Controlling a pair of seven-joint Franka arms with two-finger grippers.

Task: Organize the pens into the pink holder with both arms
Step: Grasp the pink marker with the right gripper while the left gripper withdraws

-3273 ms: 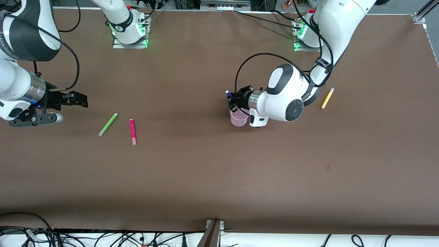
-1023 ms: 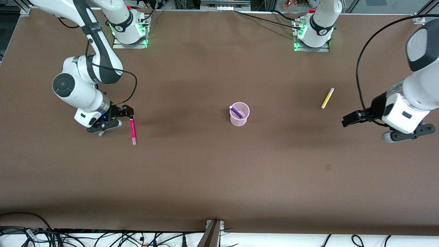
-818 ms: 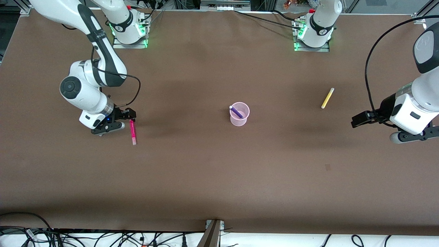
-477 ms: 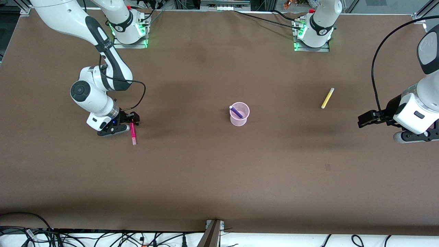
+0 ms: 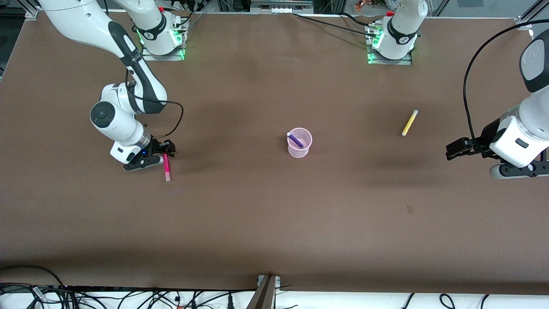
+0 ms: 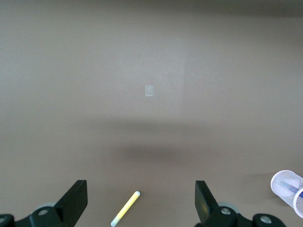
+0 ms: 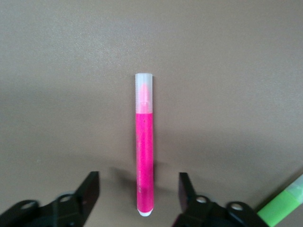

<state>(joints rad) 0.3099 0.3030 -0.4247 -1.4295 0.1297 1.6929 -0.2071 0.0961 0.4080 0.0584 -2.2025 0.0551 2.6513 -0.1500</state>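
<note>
Fingers of the right gripper (image 7: 138, 189) are standing apart on either side of the magenta pen (image 7: 144, 151), straddling its butt end with a gap showing on each side; nothing is gripped yet. In the front view this right gripper (image 5: 165, 151) is sitting low over the table (image 5: 274, 223) at the right arm's end, with the pen (image 5: 165, 166) running from between the fingers toward the front camera, pale cap outermost. The green pen (image 7: 280, 205) is lying just beside, mostly hidden under the wrist in the front view.

Risk, as I judge it, is coming from where the fingers are bracketing the pen: so close to its end that a closing pinch could be squirting the round barrel out or tipping it, and the nearby green pen could be getting nudged. A grasp nearer the middle would be holding more surely.

Farther out, the pink holder (image 5: 299, 143) is standing near the table's middle, well apart from this gripper, with the purple pen (image 5: 295, 140) leaning inside it. The left gripper (image 5: 455, 149) is waiting over the left arm's end, fingers (image 6: 75, 201) spread wide and empty, with the yellow pen (image 5: 409, 122) lying between it and the holder.
</note>
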